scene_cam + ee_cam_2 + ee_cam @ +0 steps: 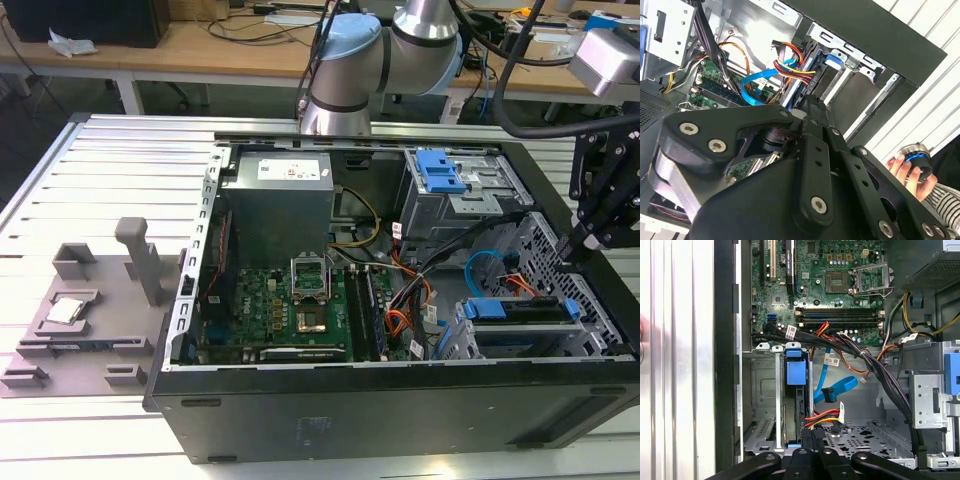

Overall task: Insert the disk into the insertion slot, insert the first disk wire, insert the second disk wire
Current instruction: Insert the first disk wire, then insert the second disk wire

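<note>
First wrist view: we judge the disk (795,372) seated in its cage (765,432), the blue cable (839,388) loose, and the gripper (813,436) jaws pressed together beside the red-yellow wires (822,416).

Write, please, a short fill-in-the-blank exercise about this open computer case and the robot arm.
1. The disk sits in the insertion slot, framed by a bright ____ bracket.
2. The end effector hangs over the case on the exterior view's ____.
3. In the second wrist view, a person's ____ touches a round knob.
Missing words: blue; right; hand.
</note>
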### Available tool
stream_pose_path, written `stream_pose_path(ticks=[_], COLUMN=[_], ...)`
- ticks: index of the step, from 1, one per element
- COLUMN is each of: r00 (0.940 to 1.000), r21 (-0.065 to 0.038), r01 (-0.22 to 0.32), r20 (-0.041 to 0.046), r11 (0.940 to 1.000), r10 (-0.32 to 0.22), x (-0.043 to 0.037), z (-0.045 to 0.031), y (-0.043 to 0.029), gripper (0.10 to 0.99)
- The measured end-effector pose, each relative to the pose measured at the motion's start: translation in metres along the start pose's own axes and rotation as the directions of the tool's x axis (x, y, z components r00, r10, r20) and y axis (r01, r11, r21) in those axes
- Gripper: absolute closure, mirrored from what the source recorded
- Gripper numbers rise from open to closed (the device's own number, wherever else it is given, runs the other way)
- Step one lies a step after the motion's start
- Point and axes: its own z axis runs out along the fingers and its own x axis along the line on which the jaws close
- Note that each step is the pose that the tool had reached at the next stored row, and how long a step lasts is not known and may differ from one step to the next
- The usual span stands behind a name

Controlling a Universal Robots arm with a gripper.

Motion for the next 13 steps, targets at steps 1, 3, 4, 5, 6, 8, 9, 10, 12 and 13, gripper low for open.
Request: stream_pose_path(ticks=[1, 3, 4, 5, 6, 8, 9, 10, 12, 13], r00=[1.0, 1.0, 1.0, 1.0, 1.0, 1.0, 1.0, 1.0, 1.0, 1.0], r21=[0.0, 0.0, 0.0, 0.0, 0.0, 0.0, 0.0, 0.0, 0.0, 0.0], r01=[0.0, 0.0, 0.0, 0.0, 0.0, 0.0, 0.0, 0.0, 0.0, 0.0], r20=[0.0, 0.0, 0.0, -0.0002, -0.0002, 0.0001, -0.0001, -0.0001, -0.0001, 0.0], r11=[1.0, 1.0, 1.0, 1.0, 1.0, 1.0, 1.0, 1.0, 1.0, 1.0], r10=[0.0, 0.0, 0.0, 0.0, 0.0, 0.0, 0.0, 0.0, 0.0, 0.0], x=[0.0, 0.0, 0.0, 0.0, 0.0, 0.0, 0.0001, 0.0001, 0.0001, 0.0001], z=[0.0, -0.0001, -0.0002, -0.0003, -0.0002, 0.0, 0.0, 0.0001, 0.0, -0.0002], y=[0.0, 0.0, 0.0, 0.0003, 0.0012, 0.0034, 0.0043, 0.0067, 0.0073, 0.0073], gripper=[0.98, 0.98, 0.98, 0.98, 0.98, 0.98, 0.98, 0.98, 0.98, 0.98])
